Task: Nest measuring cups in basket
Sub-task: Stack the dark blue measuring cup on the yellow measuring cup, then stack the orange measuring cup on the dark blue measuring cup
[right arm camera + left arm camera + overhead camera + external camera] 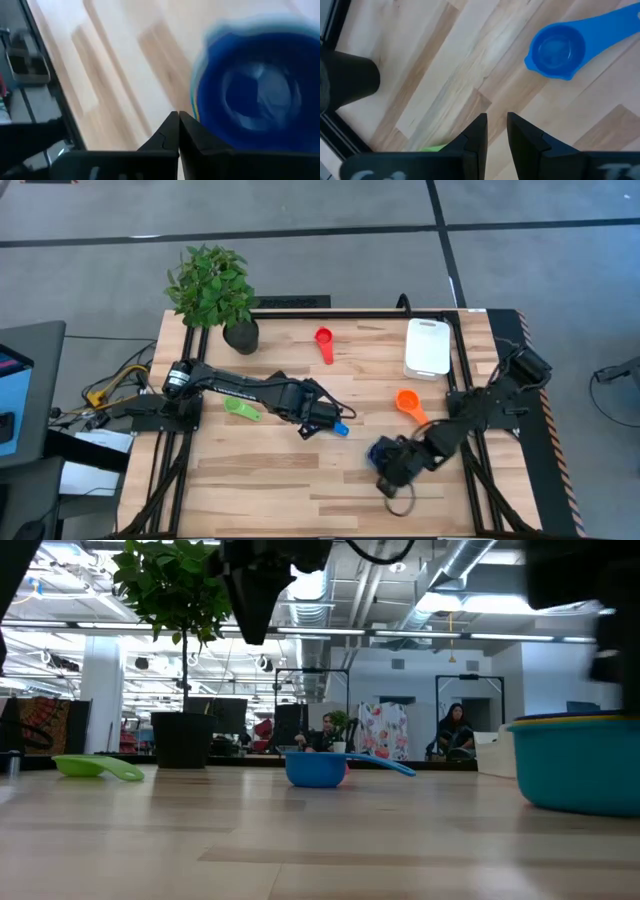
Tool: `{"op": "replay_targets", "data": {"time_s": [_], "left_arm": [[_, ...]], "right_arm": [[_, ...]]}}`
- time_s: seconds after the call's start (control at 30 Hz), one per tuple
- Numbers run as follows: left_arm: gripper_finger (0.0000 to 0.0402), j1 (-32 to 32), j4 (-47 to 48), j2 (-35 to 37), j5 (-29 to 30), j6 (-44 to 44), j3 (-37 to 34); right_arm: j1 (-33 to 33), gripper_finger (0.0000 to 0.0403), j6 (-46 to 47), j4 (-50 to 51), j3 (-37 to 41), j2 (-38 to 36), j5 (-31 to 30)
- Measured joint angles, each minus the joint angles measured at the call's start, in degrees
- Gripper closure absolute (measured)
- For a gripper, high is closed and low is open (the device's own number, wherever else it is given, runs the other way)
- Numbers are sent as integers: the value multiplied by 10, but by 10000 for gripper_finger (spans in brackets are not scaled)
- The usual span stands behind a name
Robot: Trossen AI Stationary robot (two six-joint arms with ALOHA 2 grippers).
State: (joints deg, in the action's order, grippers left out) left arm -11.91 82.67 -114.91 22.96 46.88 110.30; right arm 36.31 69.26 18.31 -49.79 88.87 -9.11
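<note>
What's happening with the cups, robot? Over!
Left gripper slightly open, empty, near small blue cup. Right gripper shut at big blue cup. Basket holds no cups yet. Nothing blocking.

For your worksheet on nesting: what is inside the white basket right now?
Seen from above, the white basket shows only its pale inside, with no cup visible. The red cup and orange cup lie on the table outside it.

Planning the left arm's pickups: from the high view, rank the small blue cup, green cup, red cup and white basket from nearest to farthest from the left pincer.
1. Small blue cup, right beside the left pincer.
2. Green cup, back along the arm's left side.
3. Red cup, toward the far edge.
4. White basket, far right corner.
</note>
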Motion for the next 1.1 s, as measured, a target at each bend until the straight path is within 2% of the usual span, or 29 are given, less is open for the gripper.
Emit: {"op": "replay_targets", "data": {"time_s": [0.13, 0.23, 0.4, 0.5, 0.63, 0.73, 0.8, 0.93, 1.1], "left_arm": [[340, -4, 0, 0, -5, 1, -11], [340, -6, -6, 15, -6, -3, -26], [340, -2, -48, 79, -2, -2, -89], [340, 6, -136, 136, -2, 9, -163], [340, 14, -348, 207, -22, 14, -289], [340, 16, -480, 237, -16, 40, -368], [339, 17, -525, 242, -7, 67, -398], [332, 17, -553, 240, 0, 78, -420], [321, 15, -550, 238, 1, 73, -423]], "right_arm": [[-60, 387, -38, -24, -30, 29, 13], [-75, 385, -64, -16, -61, 28, 13], [-76, 379, -83, 83, -107, -16, -11], [-85, 378, -79, 168, -117, -49, -15], [-102, 365, -47, 299, -117, -95, -38], [-136, 345, -33, 409, -102, -114, -54], [-166, 330, -34, 451, -84, -128, -55], [-228, 300, -50, 483, -27, -158, -42], [-318, 277, -83, 463, 67, -190, 1]]}}
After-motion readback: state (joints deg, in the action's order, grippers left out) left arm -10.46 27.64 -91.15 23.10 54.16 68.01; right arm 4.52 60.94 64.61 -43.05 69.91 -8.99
